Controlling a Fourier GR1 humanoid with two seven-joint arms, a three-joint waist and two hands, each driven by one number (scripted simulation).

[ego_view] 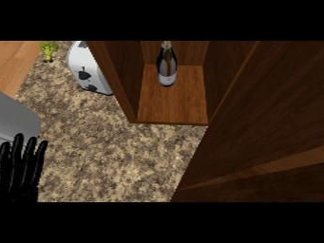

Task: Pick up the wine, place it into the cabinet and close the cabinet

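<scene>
I see the wine (166, 64) standing upright on the shelf inside the open cabinet (173, 102), its door (276, 118) swung wide at right. My left hand (15, 173) rests at lower left over the table (115, 147), fingers straight and spread; a toaster (87, 69) sits just beside the cabinet

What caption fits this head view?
Dark glass wine bottle upright inside open wooden cabinet; black left hand resting open.

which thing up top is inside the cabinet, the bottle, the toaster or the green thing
The wine bottle: it stands upright on the cabinet shelf. The toaster and green item sit outside on the counter.
</scene>
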